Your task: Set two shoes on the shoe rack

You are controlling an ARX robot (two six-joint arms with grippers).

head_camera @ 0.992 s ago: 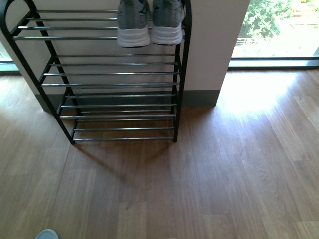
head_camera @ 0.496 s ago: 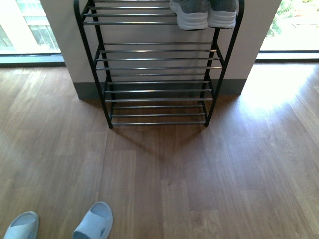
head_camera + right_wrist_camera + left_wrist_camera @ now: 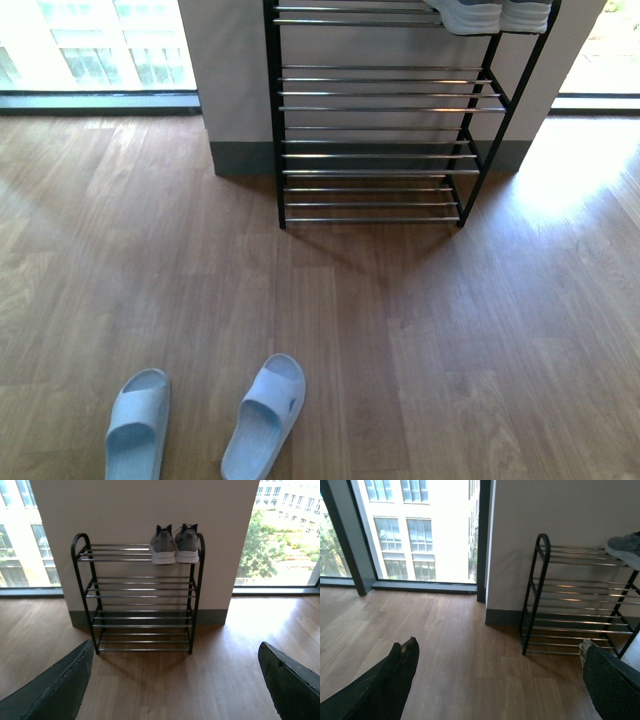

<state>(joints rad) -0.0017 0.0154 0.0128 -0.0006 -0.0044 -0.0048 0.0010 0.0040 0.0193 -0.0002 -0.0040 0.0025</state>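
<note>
The black shoe rack [image 3: 380,172] stands against a white pillar at the top of the front view. The grey sneakers [image 3: 487,15] sit side by side on the right end of its top tier, cut off by the frame edge. Two pale blue slides [image 3: 265,417] [image 3: 138,425] lie on the wooden floor at the lower left, toes pointing toward the rack. Neither arm shows in the front view. My left gripper [image 3: 497,645] is open over bare floor, with the rack [image 3: 534,587] ahead and to one side. My right gripper [image 3: 175,650] is open, facing the rack [image 3: 142,617] and sneakers [image 3: 175,545].
The white pillar [image 3: 140,510] with its grey skirting stands behind the rack. Floor-to-ceiling windows [image 3: 90,45] with dark sills flank it on both sides. Wooden floor [image 3: 430,340] stretches between the slides and the rack.
The front view has swung left and back. The rack slid to the upper right of the picture. Both slides have come mostly into view at the lower left.
</note>
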